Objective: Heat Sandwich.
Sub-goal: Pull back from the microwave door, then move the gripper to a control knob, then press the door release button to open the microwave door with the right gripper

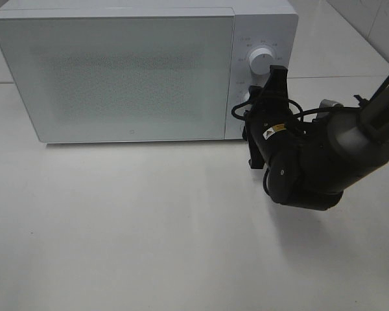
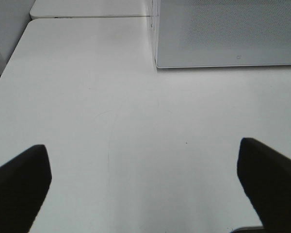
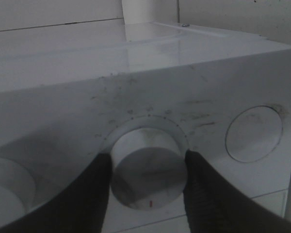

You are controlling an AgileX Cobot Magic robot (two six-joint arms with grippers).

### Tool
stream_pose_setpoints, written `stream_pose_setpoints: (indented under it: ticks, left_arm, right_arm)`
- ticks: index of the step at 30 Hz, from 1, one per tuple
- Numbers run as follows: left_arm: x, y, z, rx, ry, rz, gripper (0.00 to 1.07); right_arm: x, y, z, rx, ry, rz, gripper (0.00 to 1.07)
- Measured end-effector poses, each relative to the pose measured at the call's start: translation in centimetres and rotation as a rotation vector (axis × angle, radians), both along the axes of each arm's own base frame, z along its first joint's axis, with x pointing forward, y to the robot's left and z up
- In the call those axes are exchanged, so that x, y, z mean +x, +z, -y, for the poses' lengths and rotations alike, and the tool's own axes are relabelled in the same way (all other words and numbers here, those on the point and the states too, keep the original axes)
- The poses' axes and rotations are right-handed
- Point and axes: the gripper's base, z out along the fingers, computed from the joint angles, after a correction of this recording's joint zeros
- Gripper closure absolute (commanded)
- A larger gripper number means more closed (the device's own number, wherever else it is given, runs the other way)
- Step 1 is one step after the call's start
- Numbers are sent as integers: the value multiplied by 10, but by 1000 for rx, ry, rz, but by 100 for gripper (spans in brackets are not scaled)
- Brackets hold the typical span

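The sandwich is out of view; the white microwave (image 1: pixel 117 71) stands at the back of the table with its door shut. My right gripper (image 1: pixel 264 91) is at the microwave's control panel, below the upper knob (image 1: pixel 262 61). In the right wrist view its two dark fingers (image 3: pixel 94 194) sit against both sides of the lower knob (image 3: pixel 148 172), which has a red mark. My left gripper (image 2: pixel 144 189) is open and empty, high over bare table in front of the microwave's left corner (image 2: pixel 157 60). It does not show in the exterior high view.
A flat round button (image 3: pixel 254 133) sits on the panel beside the held knob. The right arm's bulky black wrist (image 1: pixel 305 168) hangs over the table in front of the panel. The white table (image 1: pixel 117 227) runs wide in front of the microwave.
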Motion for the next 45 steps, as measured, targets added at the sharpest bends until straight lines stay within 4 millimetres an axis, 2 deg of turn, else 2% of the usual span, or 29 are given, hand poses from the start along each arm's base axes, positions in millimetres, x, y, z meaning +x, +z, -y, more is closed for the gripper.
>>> stream_pose_setpoints:
  ticks: [6, 11, 13, 15, 16, 18, 19, 20, 24, 36, 40, 45]
  left_arm:
    - [0, 0, 0, 0, 0, 0, 7]
    - [0, 0, 0, 0, 0, 0, 7]
    - [0, 0, 0, 0, 0, 0, 7]
    - [0, 0, 0, 0, 0, 0, 7]
    - [0, 0, 0, 0, 0, 0, 7]
    - [0, 0, 0, 0, 0, 0, 7]
    - [0, 0, 0, 0, 0, 0, 7]
    - [0, 0, 0, 0, 0, 0, 7]
    - [0, 0, 0, 0, 0, 0, 7]
    - [0, 0, 0, 1, 1, 0, 7]
    - [0, 0, 0, 1, 1, 0, 7]
    - [0, 0, 0, 1, 1, 0, 7]
  right_arm:
    - [0, 0, 0, -5, 2, 0, 90]
    - [0, 0, 0, -11, 2, 0, 82]
    - [0, 0, 0, -16, 2, 0, 72]
    - [0, 0, 0, -18, 3, 0, 69]
    - [0, 0, 0, -19, 3, 0, 61]
    - [0, 0, 0, -21, 3, 0, 52]
    - [0, 0, 0, -36, 2, 0, 42]
    - [0, 0, 0, -36, 2, 0, 42]
    - [-2, -2, 0, -69, 10, -16, 24]
    - [-4, -2, 0, -82, 27, -6, 26]
    - [-7, 6, 3, -96, 62, 23, 28]
    - [-23, 11, 8, -129, 126, 19, 29]
